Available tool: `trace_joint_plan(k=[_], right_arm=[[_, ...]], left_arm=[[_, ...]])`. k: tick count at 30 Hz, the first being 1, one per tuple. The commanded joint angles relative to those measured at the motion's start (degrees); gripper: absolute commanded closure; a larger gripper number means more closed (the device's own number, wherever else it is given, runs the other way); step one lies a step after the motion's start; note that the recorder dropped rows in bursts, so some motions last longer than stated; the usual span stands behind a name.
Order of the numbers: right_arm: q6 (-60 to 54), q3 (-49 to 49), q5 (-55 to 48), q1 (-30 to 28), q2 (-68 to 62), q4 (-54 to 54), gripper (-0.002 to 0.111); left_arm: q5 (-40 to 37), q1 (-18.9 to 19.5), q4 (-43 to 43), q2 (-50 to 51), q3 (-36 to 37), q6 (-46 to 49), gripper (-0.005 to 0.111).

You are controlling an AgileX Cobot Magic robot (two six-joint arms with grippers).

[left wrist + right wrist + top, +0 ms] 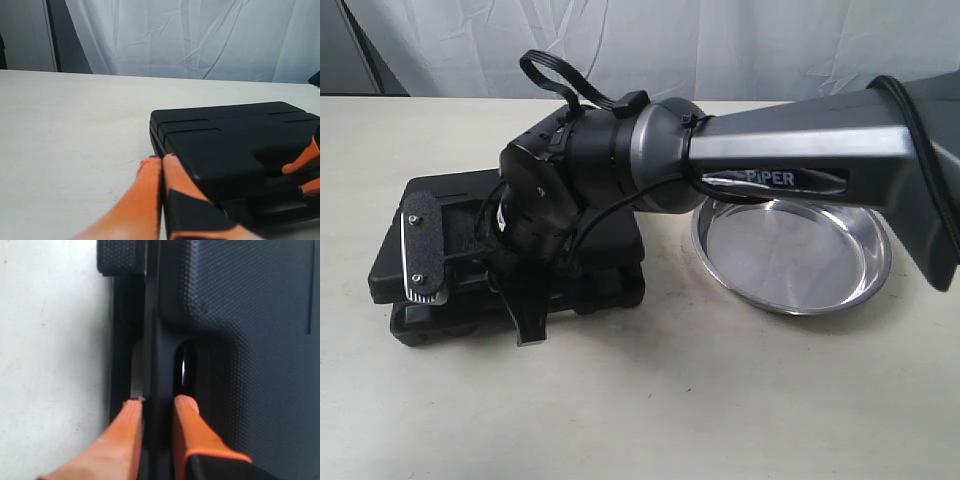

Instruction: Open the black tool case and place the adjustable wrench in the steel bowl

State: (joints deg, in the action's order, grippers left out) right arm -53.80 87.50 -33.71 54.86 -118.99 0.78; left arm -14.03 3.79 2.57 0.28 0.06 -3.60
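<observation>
- Black moulded plastic tool case (pixel 615 270) lies flat on the pale table (pixel 720 400); the grey-and-black right arm (pixel 790 145) reaches across it and covers its middle
- Right gripper (pixel 159 402) straddles a black ridge beside the handle opening at the case's edge, its orange fingers (pixel 186 412) pinching the ridge between them
- Left gripper (pixel 161 161) has its tips pressed together, with nothing seen between them, at the case's near corner; whether they touch it cannot be told
- Case shows as two offset layers; any gap between them is hard to make out, and its inside is hidden, so the adjustable wrench cannot be seen
- Shallow round steel bowl (pixel 790 255) stands right of the case, near but apart, its far rim cut off by the arm
- Black strip with two screws and a ribbed silvery end (pixel 425 250) overlaps the case's left end; what it belongs to is unclear
</observation>
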Motion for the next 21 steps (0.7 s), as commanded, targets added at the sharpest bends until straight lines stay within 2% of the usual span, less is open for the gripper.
trace_joint_plan(k=[1, 6, 8, 10, 12, 13, 15, 21], right_arm=[[-0.2, 0.3, 2.7, -0.1, 1.2, -0.8, 0.109], [-0.2, 0.3, 2.7, -0.1, 1.2, -0.8, 0.109], [-0.2, 0.3, 2.7, -0.1, 1.2, -0.8, 0.109], [-0.2, 0.3, 2.7, -0.1, 1.2, -0.8, 0.109], [-0.2, 0.3, 2.7, -0.1, 1.2, -0.8, 0.109], [-0.2, 0.3, 2.8, -0.1, 1.2, -0.8, 0.109], [-0.2, 0.3, 3.1, -0.1, 1.2, -0.8, 0.109], [-0.2, 0.3, 3.7, -0.1, 1.2, -0.8, 0.109]], left_arm=[[0.7, -0.4, -0.4, -0.3, -0.1, -0.2, 0.107], [0.7, -0.4, -0.4, -0.3, -0.1, -0.2, 0.107], [1.0, -0.4, -3.1, -0.3, -0.1, -0.2, 0.107], [2.3, -0.4, -10.8, -0.3, -0.1, -0.2, 0.107], [5.2, -0.4, -22.5, -0.3, -0.1, -0.2, 0.107], [7.2, -0.4, -28.8, -0.3, -0.1, -0.2, 0.107], [12.7, -0.4, -35.3, -0.3, -0.1, -0.5, 0.107], [35.1, -0.4, -34.2, -0.3, -0.1, -0.5, 0.107]])
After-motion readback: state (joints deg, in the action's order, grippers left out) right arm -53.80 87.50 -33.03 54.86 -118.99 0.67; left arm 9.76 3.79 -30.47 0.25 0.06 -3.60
